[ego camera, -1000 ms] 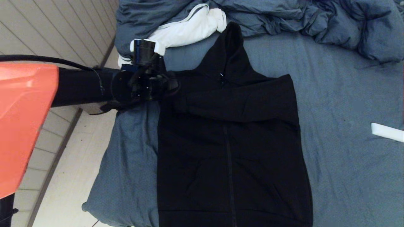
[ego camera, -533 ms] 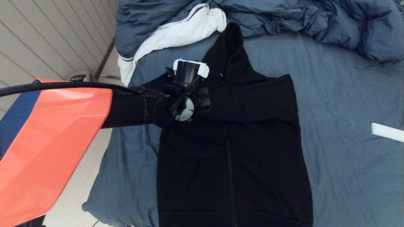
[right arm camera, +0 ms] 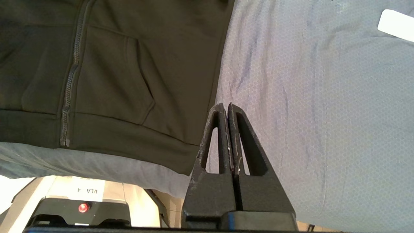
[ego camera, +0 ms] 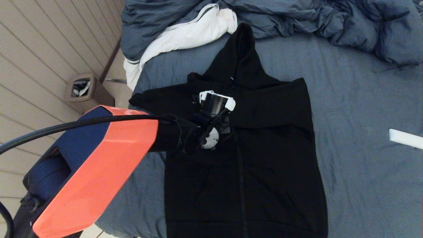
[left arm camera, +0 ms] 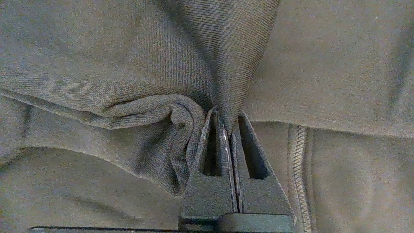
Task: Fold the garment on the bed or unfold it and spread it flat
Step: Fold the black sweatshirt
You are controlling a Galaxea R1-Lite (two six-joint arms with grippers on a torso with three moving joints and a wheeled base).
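The garment [ego camera: 271,165], a black zip-front hoodie, lies front-up on the bed [ego camera: 363,99] with its hood toward the duvet. My left gripper [ego camera: 222,124] hangs over the chest, just left of the zipper [left arm camera: 299,161]. It is shut [left arm camera: 227,121] on a bunched fold of the left sleeve [left arm camera: 129,64]. That sleeve [ego camera: 158,99] is drawn in from the bed's left edge across the chest. My right gripper [right arm camera: 225,105] is shut and empty, above the sheet [right arm camera: 323,97] beside the hoodie's hem corner [right arm camera: 174,152]; the head view does not show it.
A rumpled blue-grey duvet [ego camera: 330,19] and a white cloth fill the far side of the bed. A small waste bin [ego camera: 81,87] stands on the floor to the left. A white flat object [ego camera: 404,138] lies on the sheet at the right.
My left arm has swung from the hoodie's left shoulder rightward and nearer, onto the chest, dragging the sleeve with it. The waste bin has come into sight. The right arm is still.
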